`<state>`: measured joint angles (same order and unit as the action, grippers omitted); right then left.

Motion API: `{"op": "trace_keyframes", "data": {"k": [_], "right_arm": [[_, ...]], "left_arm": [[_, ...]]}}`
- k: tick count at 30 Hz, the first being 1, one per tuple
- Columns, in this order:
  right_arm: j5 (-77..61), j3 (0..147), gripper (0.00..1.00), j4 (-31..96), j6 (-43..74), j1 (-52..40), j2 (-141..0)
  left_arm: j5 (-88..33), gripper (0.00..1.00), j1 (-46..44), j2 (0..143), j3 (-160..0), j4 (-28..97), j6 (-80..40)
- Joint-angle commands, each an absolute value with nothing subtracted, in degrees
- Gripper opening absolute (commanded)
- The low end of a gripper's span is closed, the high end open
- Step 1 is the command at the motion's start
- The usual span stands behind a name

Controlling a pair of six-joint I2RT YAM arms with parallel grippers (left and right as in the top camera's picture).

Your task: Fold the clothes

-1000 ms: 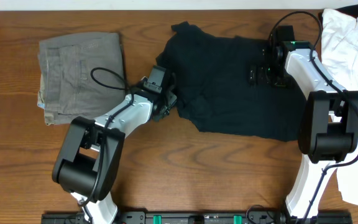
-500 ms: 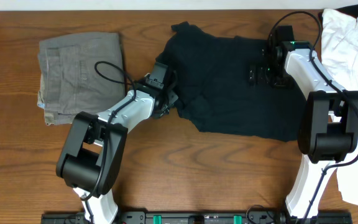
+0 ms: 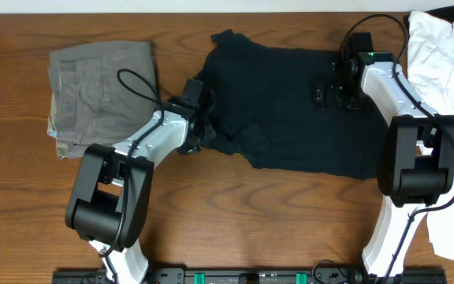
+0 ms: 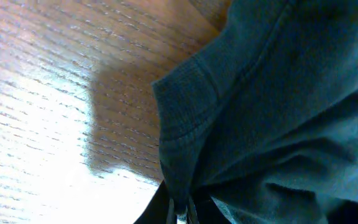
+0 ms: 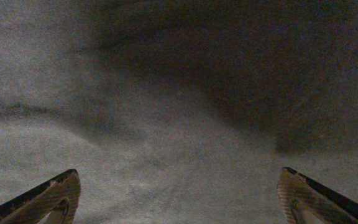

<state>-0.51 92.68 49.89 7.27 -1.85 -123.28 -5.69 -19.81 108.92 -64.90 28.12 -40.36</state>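
Left jaws pinch an edge of the black T-shirt (image 3: 290, 118), trousers (image 3: 93, 87) just beyond them; right jaws gape wide above its cloth, white garment (image 3: 448, 71) alongside.

Overhead: even light, sharp. Left wrist: glare whitens the bench (image 4: 30, 177) beside the shadow of the T-shirt (image 4: 272, 106). Right wrist: dim and grainy.
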Motion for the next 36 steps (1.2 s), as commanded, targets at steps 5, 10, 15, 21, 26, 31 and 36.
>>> {"op": "trace_keyframes", "data": {"k": [5,10,15,21,26,31,36], "right_arm": [[-0.84,93.65,0.99,49.21,8.12,-1.56,-123.11],[-2.0,93.65,0.99,46.13,8.14,-1.56,-123.11],[-4.54,93.67,0.99,51.24,7.35,-1.41,-123.07],[-4.34,93.73,0.95,61.12,10.11,0.99,-122.65],[-4.49,93.76,0.79,67.77,11.84,5.43,-122.13],[-4.97,93.76,0.78,73.45,11.99,10.68,-120.09],[-2.7,93.14,0.79,78.28,12.78,13.85,-119.61]], "left_arm": [[-3.57,0.08,-19.29,111.96,-66.11,31.07,-28.56],[-2.94,0.08,-19.29,111.96,-67.88,33.82,-22.02],[-0.34,0.08,-19.29,111.96,-68.38,34.5,-20.58],[-0.32,0.15,-19.31,111.96,-69.87,35.57,-16.08],[0.51,0.16,-19.31,111.96,-69.91,35.57,-14.59],[1.17,0.17,-19.31,111.96,-70.26,35.57,-14.55],[1.15,0.17,-19.31,111.96,-70.26,35.57,-14.57]]}}
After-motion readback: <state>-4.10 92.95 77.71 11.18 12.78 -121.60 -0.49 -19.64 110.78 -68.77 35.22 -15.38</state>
